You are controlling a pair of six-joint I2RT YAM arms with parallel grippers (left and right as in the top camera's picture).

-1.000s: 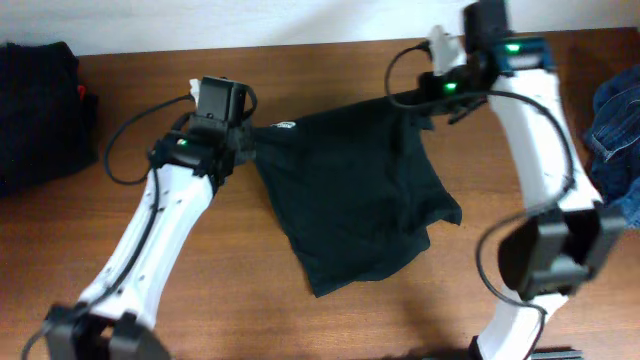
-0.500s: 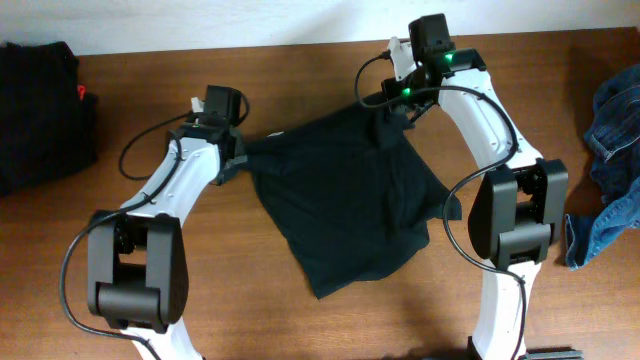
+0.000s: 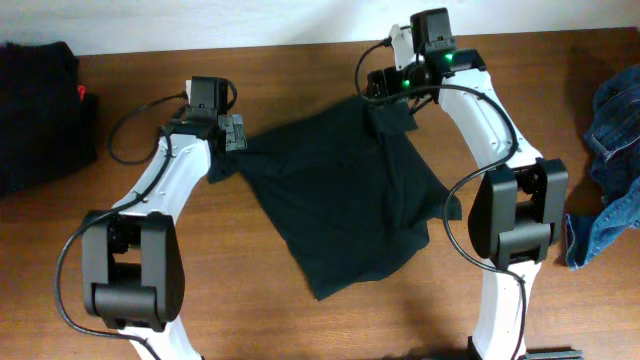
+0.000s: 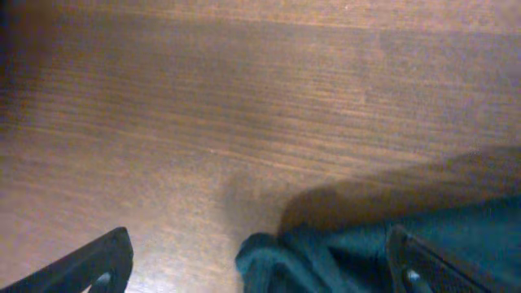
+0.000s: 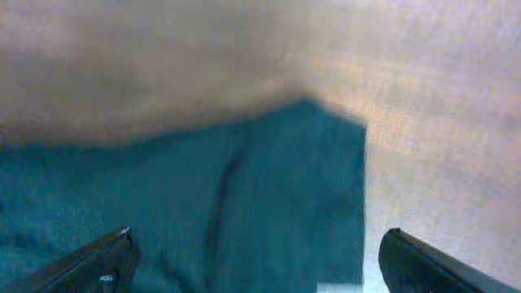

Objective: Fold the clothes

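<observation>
The clothes in play are a black T-shirt [image 3: 345, 205], lying partly folded and rumpled in the middle of the brown table [image 3: 300, 60]. My left gripper [image 3: 232, 133] is at the shirt's far left corner. In the left wrist view that gripper [image 4: 256, 273] is open, with a bunched edge of the shirt [image 4: 342, 252] lying loose between its fingers [image 4: 98, 264]. My right gripper [image 3: 385, 85] hovers at the far right corner. In the right wrist view it [image 5: 260, 273] is open too, above flat shirt cloth [image 5: 203, 203].
A pile of black clothes [image 3: 40, 110] with a red bit [image 3: 85, 95] sits at the back left. Blue denim clothes [image 3: 615, 140] lie along the right edge. The base of each arm stands near the table's front.
Both grippers were shut on the shirt's far corners and have opened and let go. The stretched far edge has slackened onto the table. The left gripper has drawn slightly left.
</observation>
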